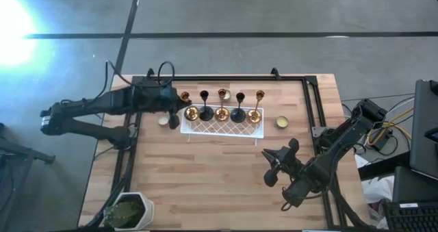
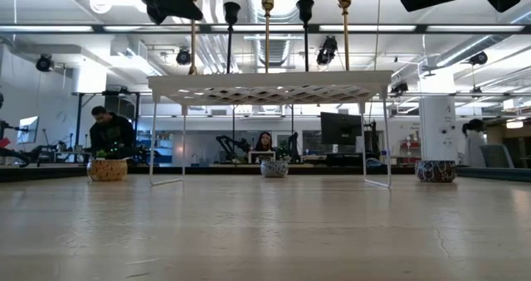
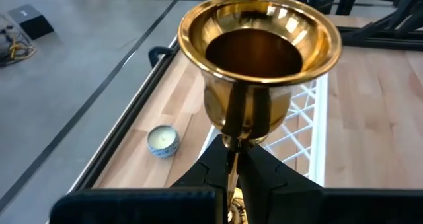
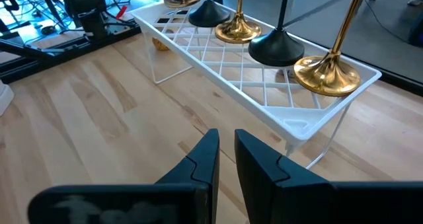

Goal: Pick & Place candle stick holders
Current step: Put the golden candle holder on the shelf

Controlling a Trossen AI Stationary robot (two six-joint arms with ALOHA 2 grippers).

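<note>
Clamped tight on the slim stem of a gold candle stick holder (image 3: 258, 59) — left pincer (image 3: 236, 178) at the white tray's (image 3: 316, 128) left end. Better kept upright, base settled level on the lattice beside four others (image 1: 230, 107) before release. Farther off over the counter (image 1: 205, 177), right pincer (image 4: 227, 159) idle, nearly pressed together, empty.

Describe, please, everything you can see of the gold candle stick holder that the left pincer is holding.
The gold holder looks like polished brass: a flared, bell-shaped top cup with a dark hollow, on a slim stem. The left pincer is shut on the stem below the cup. It stands roughly upright at the white lattice tray's left end.
</note>
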